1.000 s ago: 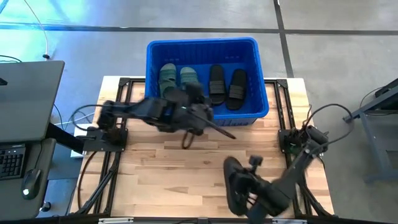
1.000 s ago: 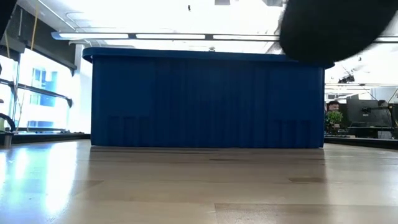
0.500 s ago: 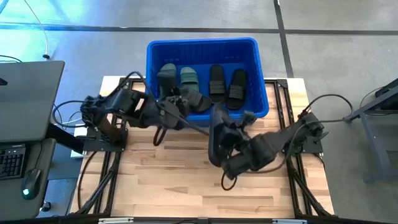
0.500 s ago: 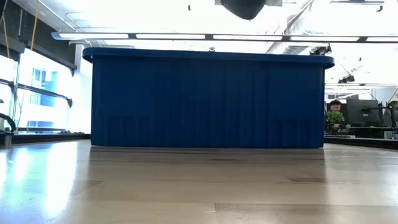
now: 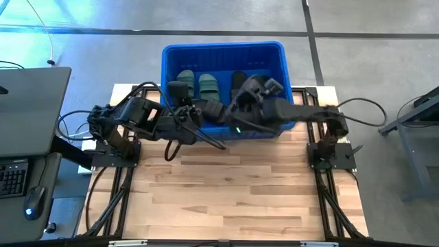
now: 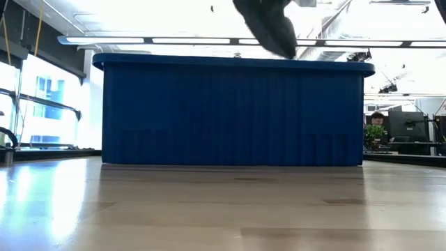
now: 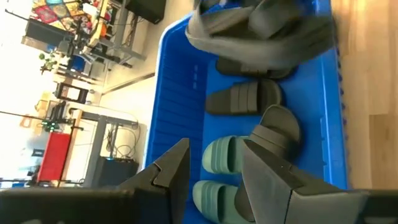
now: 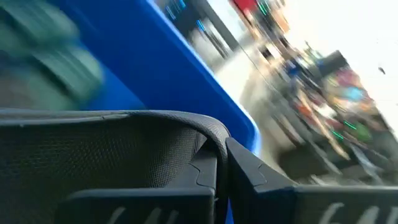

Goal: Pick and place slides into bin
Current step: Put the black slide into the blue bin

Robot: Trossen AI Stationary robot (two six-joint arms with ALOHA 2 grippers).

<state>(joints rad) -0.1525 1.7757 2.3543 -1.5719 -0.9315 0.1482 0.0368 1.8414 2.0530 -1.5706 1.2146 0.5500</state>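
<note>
The right claw point(image 5: 255, 88) pinches a black slide point(image 8: 112, 155) above the blue bin point(image 5: 223, 51) at the bench's point(image 5: 226, 199) far edge. The left claw point(image 7: 214, 171) hangs spread over the bin's near wall, above two green slides point(image 7: 217, 155) and black slides point(image 7: 245, 99) inside.
</note>
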